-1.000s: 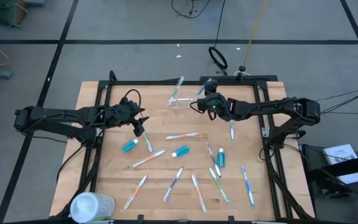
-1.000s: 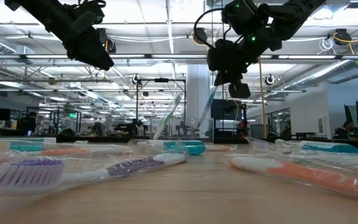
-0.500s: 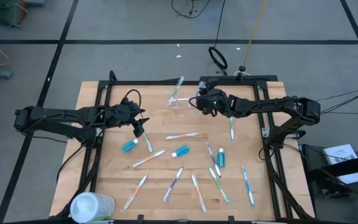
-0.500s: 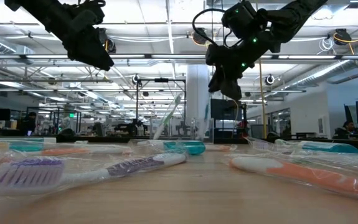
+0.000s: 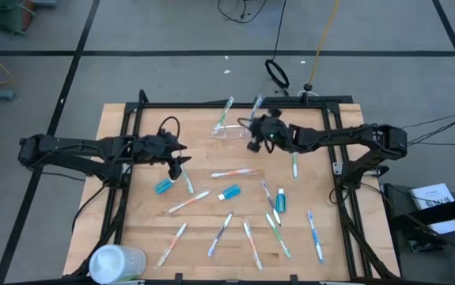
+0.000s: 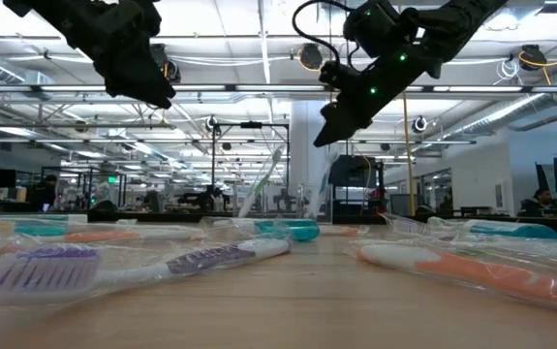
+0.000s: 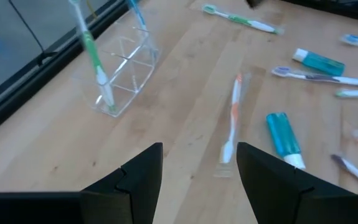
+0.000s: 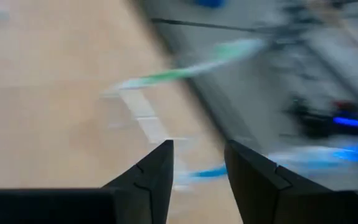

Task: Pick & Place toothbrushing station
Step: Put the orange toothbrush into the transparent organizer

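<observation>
Your right end effector [image 5: 252, 142] has swung round beside the small clear plastic holder [image 5: 229, 131] at the far side of the wooden worktop [image 5: 203, 229]. A blue toothbrush [image 5: 256, 105] now stands in it next to the green toothbrush [image 5: 225, 112]. Fingers are spread, empty. Left end effector [image 5: 181, 165] is spread too, above the loose brushes.

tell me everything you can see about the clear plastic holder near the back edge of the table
The clear see-through plastic holder is a small, thin-walled stand with a curved front and inner dividers. It sits upright on the light wooden table near the far edge, towards the middle. A green and white toothbrush leans in it, head up, and a blue one shows behind. The right hand hovers just beside it, open and not touching it.
</observation>
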Available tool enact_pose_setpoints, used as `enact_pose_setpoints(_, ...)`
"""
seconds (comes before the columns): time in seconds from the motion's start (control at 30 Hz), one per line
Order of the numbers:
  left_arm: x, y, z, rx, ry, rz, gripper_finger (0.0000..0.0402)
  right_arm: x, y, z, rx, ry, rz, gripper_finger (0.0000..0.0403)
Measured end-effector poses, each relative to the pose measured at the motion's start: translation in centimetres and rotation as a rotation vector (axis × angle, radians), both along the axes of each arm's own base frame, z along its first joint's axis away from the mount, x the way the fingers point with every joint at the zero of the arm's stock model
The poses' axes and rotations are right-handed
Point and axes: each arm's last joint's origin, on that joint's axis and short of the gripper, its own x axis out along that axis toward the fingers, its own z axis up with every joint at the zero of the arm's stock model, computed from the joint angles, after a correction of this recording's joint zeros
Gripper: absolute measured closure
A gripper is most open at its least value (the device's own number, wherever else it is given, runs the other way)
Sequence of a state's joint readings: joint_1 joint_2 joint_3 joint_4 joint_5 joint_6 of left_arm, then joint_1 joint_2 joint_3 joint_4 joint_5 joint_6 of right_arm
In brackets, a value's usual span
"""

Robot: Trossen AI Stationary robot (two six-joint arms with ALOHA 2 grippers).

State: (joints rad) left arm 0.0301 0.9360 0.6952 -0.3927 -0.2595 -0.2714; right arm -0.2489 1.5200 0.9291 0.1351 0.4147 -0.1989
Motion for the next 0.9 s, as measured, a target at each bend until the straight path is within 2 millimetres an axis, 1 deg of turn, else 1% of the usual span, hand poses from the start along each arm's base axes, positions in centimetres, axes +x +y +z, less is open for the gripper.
enact_pose_setpoints(0.13, 0.0, -0.7, 0.0, 0.000, -0.001, -0.038, 0.0190, 0.7, 2.8, -0.4, 0.227, -0.050, 0.261, 0.0278)
enact_pose_setpoints(0.2, 0.0, -1.1, 0.0, 0.000, -0.001, -0.055, 0.0190, 0.7, 4.3, -1.0, 0.303, -0.059, 0.368, 0.0281)
enact_pose_setpoints(0.3, 0.1, -1.5, 0.0, -0.001, -0.001, -0.077, 0.0190, 0.2, 6.3, -2.5, 0.333, -0.062, 0.455, 0.0284)
enact_pose_setpoints(0.4, 0.0, -1.9, 0.0, -0.028, -0.010, -0.078, 0.0190, -0.5, 7.6, -3.7, 0.293, -0.129, 0.510, 0.0284)
enact_pose_setpoints(0.5, 0.3, -2.4, -0.3, -0.073, -0.009, -0.070, 0.0190, -1.7, 8.2, -5.2, 0.271, -0.171, 0.538, 0.0285)
enact_pose_setpoints(0.6, 0.7, -3.1, -0.7, -0.126, -0.002, -0.061, 0.0190, -3.1, 8.5, -6.5, 0.304, -0.224, 0.529, 0.0287)
enact_pose_setpoints(0.73, 1.4, -4.1, -1.8, -0.155, 0.049, -0.072, 0.0190, -4.5, 8.7, -7.1, 0.350, -0.362, 0.519, 0.0287)
enact_pose_setpoints(0.83, 1.9, -4.9, -2.7, -0.143, 0.107, -0.110, 0.0190, -5.5, 8.9, -7.8, 0.384, -0.383, 0.511, 0.0287)
enact_pose_setpoints(0.9, 2.1, -5.6, -3.4, -0.163, 0.149, -0.147, 0.0190, -6.0, 9.2, -7.9, 0.394, -0.413, 0.517, 0.0287)
